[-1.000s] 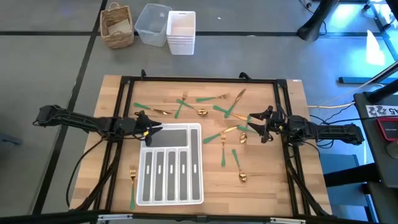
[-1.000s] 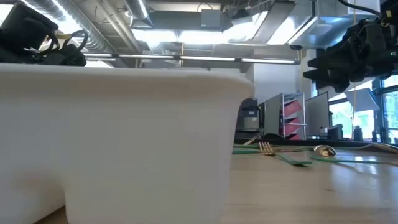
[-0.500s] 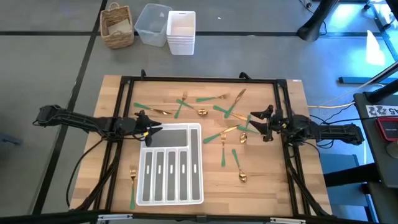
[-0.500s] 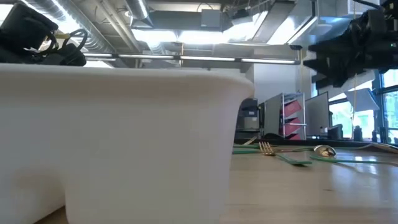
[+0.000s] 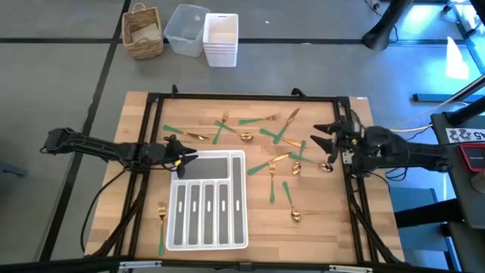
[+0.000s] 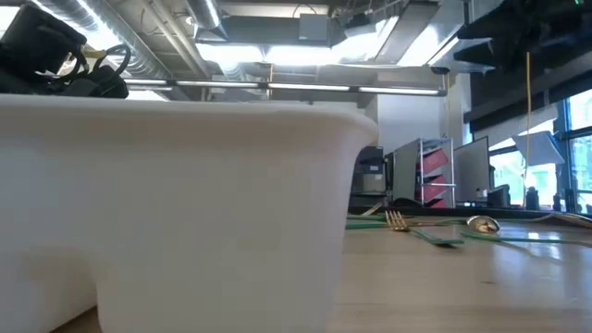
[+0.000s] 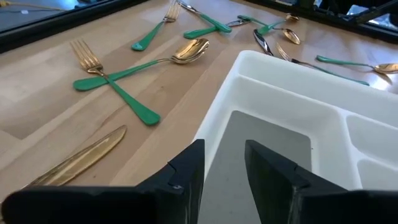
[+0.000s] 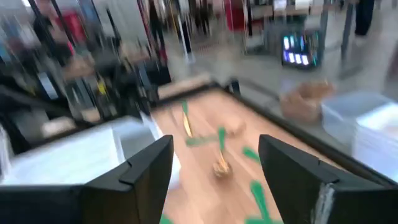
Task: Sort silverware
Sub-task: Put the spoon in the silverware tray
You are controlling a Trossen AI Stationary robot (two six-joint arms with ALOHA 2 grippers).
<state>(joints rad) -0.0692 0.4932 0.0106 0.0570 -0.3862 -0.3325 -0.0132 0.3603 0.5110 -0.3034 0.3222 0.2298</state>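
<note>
In the high view, nearest the lower edge of the frame, a lone fork lay on the counter just left of the white organizer tray, whose compartments appeared to hold nothing. The left hand hovered at the tray's upper left corner with its fingers slightly parted and gripping nothing; the left wrist view showed the two dark fingers poised over the tray's wide end compartment, unchanged from the preceding second. The silverware was scattered across the upper middle and centre right of the frame, with two more pieces lying toward the lower right of the tray. The change was on the right side: the right hand, which one second before had hovered well above the counter by the pieces at centre right, had drawn back toward the right edge of the frame and lifted, as its wrist view, blurred by motion, looked across the counter rather than down on it. Its fingers stood wide apart and carried nothing, and a spoon lay just below it. Judged from this, no piece had yet been sorted, and the right arm was probably repositioning for another approach rather than transporting an item.
</note>
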